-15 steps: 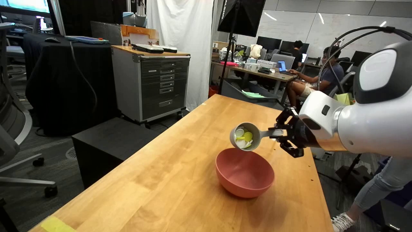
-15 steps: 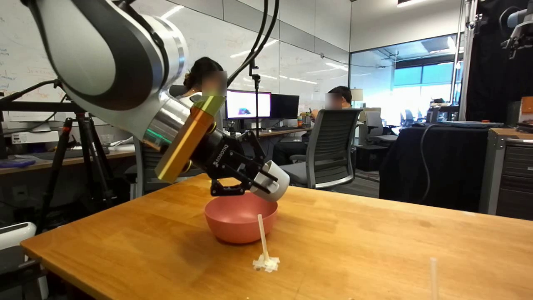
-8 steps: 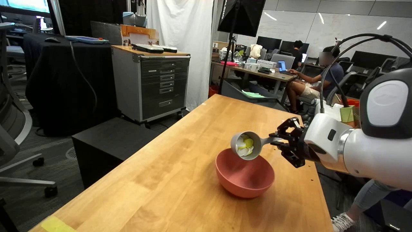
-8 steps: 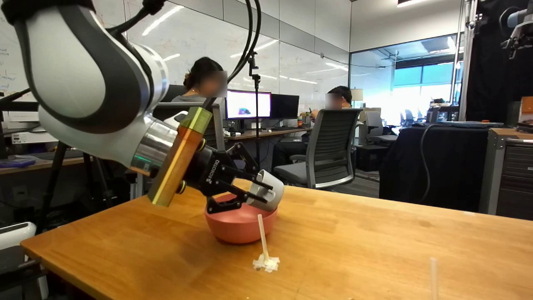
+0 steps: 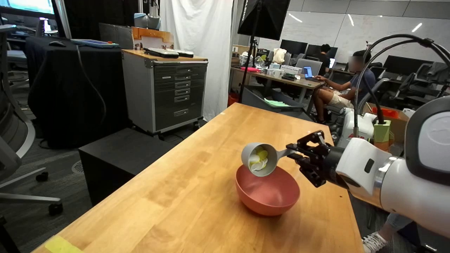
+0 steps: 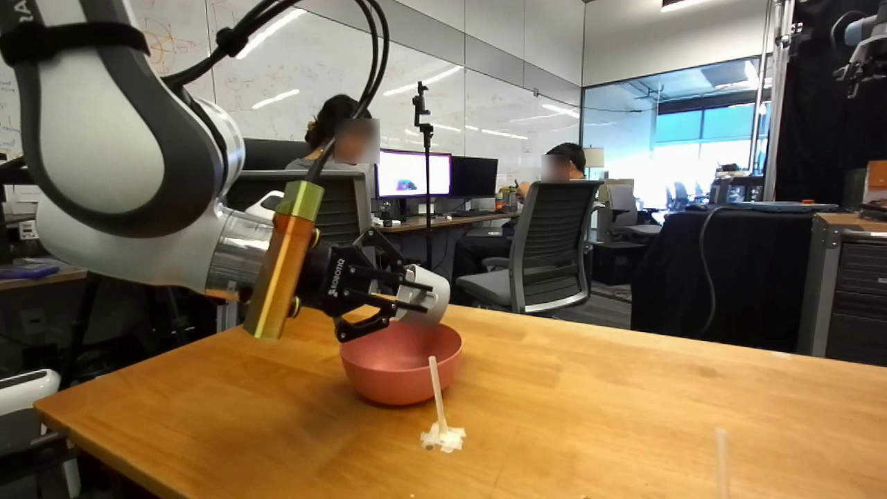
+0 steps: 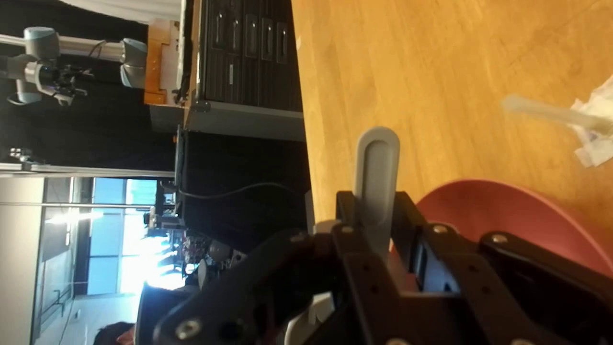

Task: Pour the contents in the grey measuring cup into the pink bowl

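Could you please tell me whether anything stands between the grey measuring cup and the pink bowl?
Nothing visible does: the tilted measuring cup, pieces inside, appears just above the pink bowl. The pale stick stands beside the bowl, not between them.

Bowl [image 7: 517, 211] partly outside wrist view

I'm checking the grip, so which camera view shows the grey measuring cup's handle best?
Wrist view: the handle juts past the gripper that holds it, rounded end and groove plain. In both exterior views it looks short, and the groove can't be made out.
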Robot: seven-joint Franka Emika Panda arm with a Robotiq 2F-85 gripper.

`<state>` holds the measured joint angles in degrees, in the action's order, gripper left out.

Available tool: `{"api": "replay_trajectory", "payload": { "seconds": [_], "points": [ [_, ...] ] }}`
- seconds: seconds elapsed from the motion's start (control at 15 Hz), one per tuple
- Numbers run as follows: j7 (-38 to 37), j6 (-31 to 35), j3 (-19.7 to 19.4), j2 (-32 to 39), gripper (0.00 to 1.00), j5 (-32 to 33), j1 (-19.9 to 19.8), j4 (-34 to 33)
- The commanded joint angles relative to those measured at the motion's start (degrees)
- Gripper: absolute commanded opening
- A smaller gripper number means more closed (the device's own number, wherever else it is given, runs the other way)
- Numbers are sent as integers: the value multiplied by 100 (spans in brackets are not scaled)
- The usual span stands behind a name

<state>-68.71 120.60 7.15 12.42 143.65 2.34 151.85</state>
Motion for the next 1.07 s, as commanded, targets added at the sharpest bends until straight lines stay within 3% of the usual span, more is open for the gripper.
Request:
{"api": "replay_trajectory", "payload": {
  "seconds": [0.0, 1.0],
  "points": [
    [-186, -664, 216, -50, 6, -16, 175, 188],
    [-364, -1146, 82, -37, 6, 17, 16, 207]
  ]
}}
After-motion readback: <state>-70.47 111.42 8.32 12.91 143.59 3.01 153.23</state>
